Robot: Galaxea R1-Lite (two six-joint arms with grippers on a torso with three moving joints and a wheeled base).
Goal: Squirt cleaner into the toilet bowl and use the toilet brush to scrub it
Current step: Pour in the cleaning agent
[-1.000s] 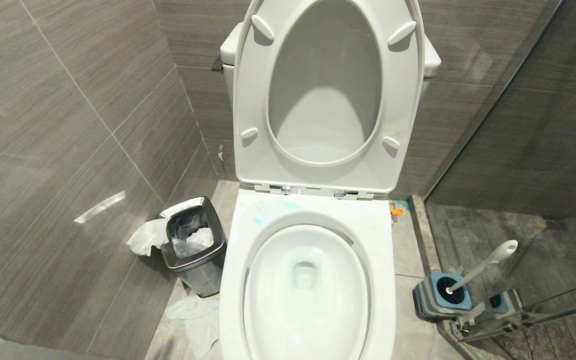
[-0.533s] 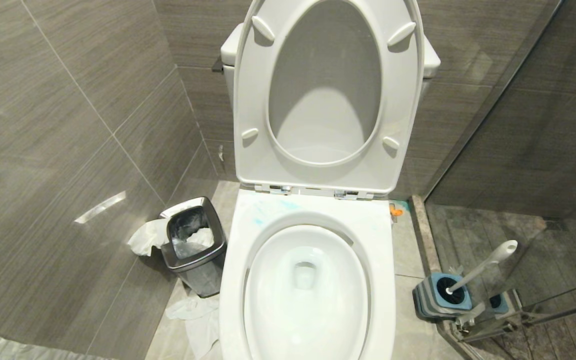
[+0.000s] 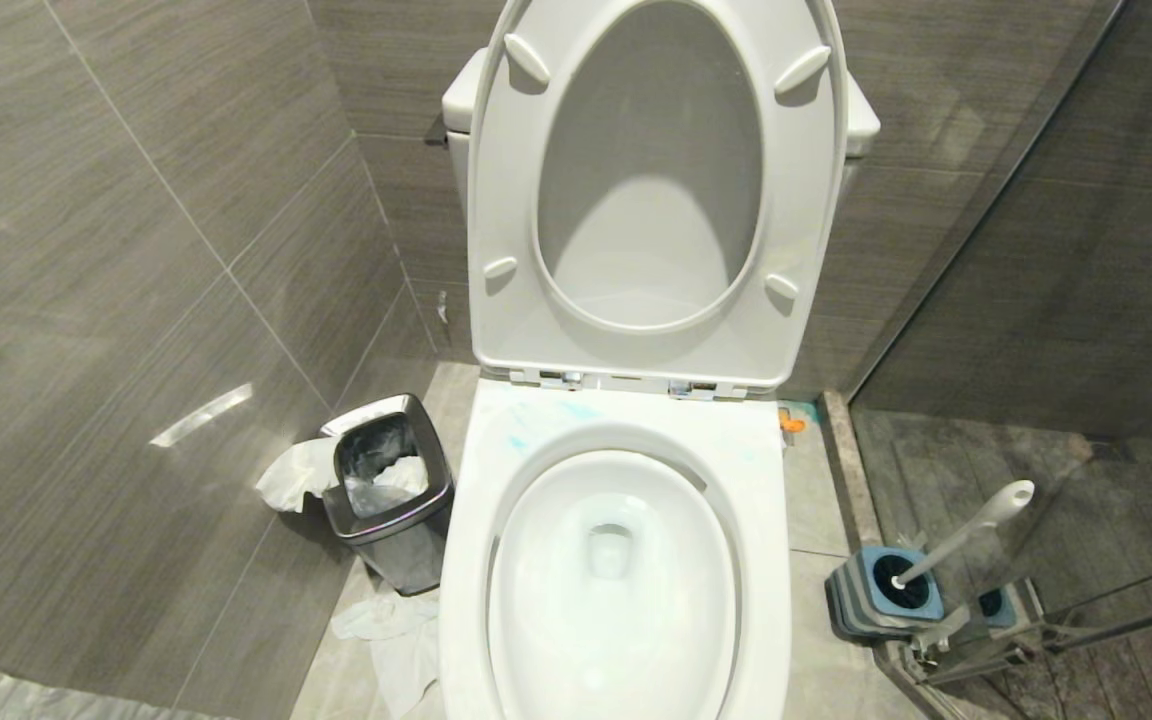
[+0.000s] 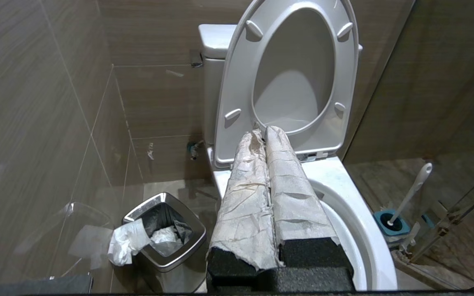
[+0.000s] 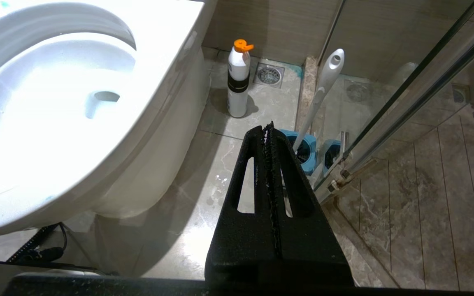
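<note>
Toilet bowl [image 3: 766, 560] seat up, toilet brush [image 3: 966, 530] in holder, both grippers [image 4: 263, 131] [image 5: 268, 127] closed, seemingly empty

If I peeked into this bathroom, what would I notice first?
The big white toilet bowl in the middle, its seat and lid up, with pale blue smears of cleaner on its rim. To its right the toilet brush leans in a blue holder; to its left a steel bin overflows with tissue.

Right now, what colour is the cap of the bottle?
Orange cap, clearest in the right wrist view.
</note>
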